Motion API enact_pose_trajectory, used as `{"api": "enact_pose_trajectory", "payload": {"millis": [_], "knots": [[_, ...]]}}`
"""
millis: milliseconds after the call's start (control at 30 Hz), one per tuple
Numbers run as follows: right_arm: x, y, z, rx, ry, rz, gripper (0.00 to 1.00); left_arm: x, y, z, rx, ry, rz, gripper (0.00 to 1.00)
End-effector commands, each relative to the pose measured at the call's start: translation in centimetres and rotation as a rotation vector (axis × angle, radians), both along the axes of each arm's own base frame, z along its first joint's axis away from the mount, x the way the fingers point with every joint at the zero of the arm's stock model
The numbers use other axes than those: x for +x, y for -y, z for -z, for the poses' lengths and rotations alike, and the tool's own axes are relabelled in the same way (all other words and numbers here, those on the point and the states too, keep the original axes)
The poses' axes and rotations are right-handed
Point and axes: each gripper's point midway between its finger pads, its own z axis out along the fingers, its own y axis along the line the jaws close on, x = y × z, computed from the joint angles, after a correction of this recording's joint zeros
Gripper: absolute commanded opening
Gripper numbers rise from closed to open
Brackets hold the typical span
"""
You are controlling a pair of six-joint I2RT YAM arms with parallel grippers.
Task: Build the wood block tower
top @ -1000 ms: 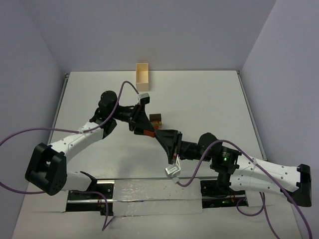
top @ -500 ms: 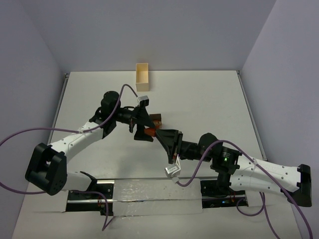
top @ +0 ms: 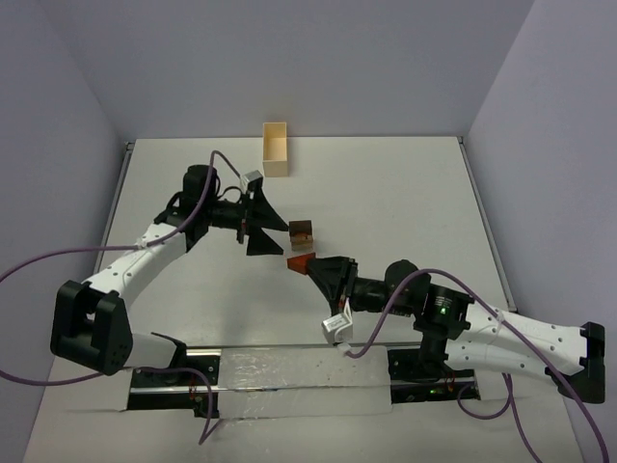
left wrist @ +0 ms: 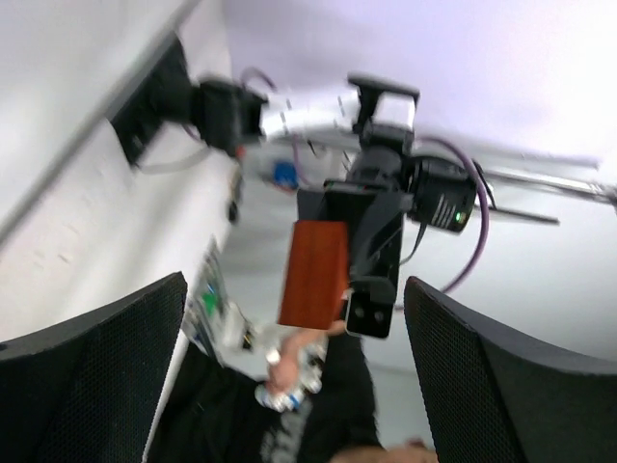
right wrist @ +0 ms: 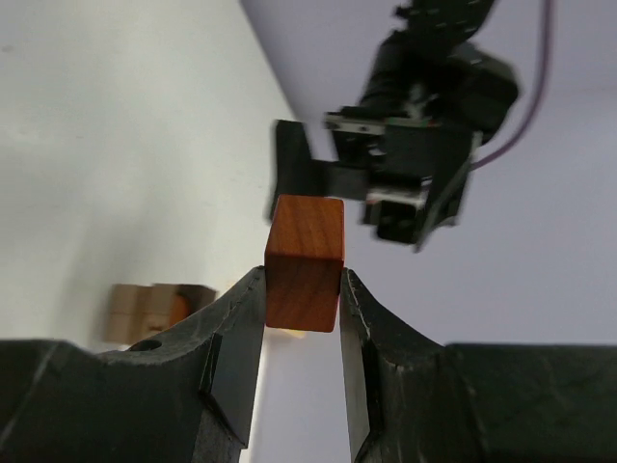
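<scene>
Right gripper [top: 308, 264] clenched on a reddish-brown block [right wrist: 305, 253], pinching its lower half between both fingers [right wrist: 236, 338], near the middle of the table [top: 405, 193]. At 12 o'clock from that block, just beyond and apart from it, a small stack of blocks [top: 302, 231], tan and brown, resting on the table. Left gripper [top: 273, 234] at 10 o'clock from the held block, jaws released and spread wide, grasping nothing, facing it across a gap. From the left wrist, held block seen between the two spread pads, touching neither. At 12 o'clock, by the table's far edge, a pale wooden box [top: 276, 148], well apart from the stack.
</scene>
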Motion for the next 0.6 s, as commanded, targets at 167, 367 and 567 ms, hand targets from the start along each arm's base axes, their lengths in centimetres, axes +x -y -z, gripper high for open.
{"api": "enact_pose_trajectory", "payload": {"millis": [167, 367, 567], "knots": [[0.8, 1.9, 3.0, -0.067, -0.39, 0.082, 0.0, 7.0, -5.8, 2.3, 0.226, 0.287, -0.194, 0.99], [4.5, 3.0, 3.6, -0.134, -0.568, 0.153, 0.0, 8.1, -7.3, 1.8, 0.265, 0.499, -0.251, 0.99], [6.7, 2.7, 1.8, -0.113, -0.641, 0.143, 0.0, 7.8, -7.9, 1.9, 0.302, 0.593, -0.249, 0.99]]}}
